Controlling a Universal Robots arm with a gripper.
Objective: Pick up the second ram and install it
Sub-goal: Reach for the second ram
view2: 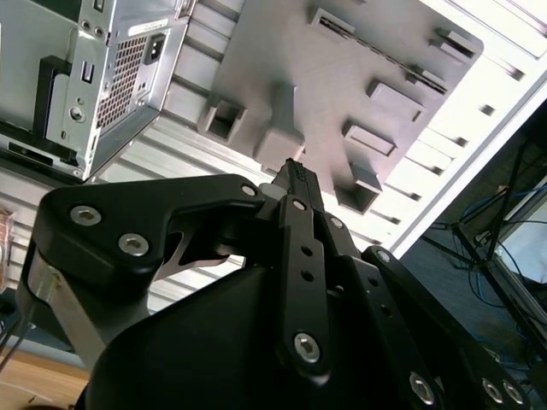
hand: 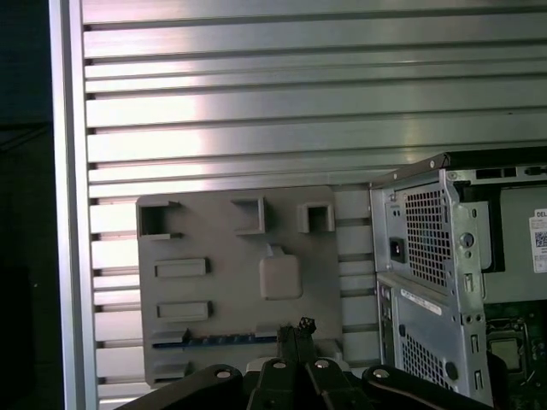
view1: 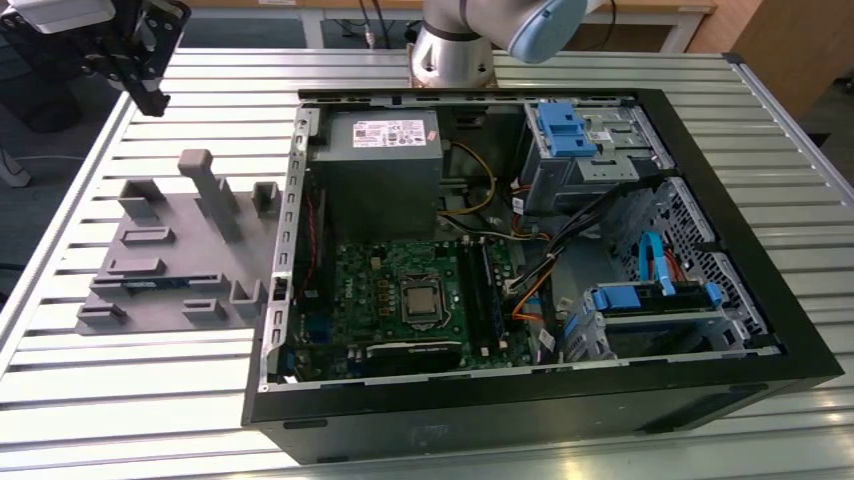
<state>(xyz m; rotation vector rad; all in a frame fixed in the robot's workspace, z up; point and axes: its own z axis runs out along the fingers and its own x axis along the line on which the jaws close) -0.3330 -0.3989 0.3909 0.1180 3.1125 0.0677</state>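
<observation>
Blue ram stick [hand: 218,339] sits in a slot of the grey holder [hand: 214,231] on the table [hand: 256,128]. My claw [hand: 297,330] hangs well above it, closed and empty. I judge this the approach to the pick-up, which calls for opening and squaring to the stick's thin edge.

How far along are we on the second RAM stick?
Not picked up yet. The second ram lies in a slot of the grey fixture tray, beside the open computer case. The end effector hangs above the table near the tray, shut and empty. Grasping, carrying and seating it on the motherboard all remain.
</observation>
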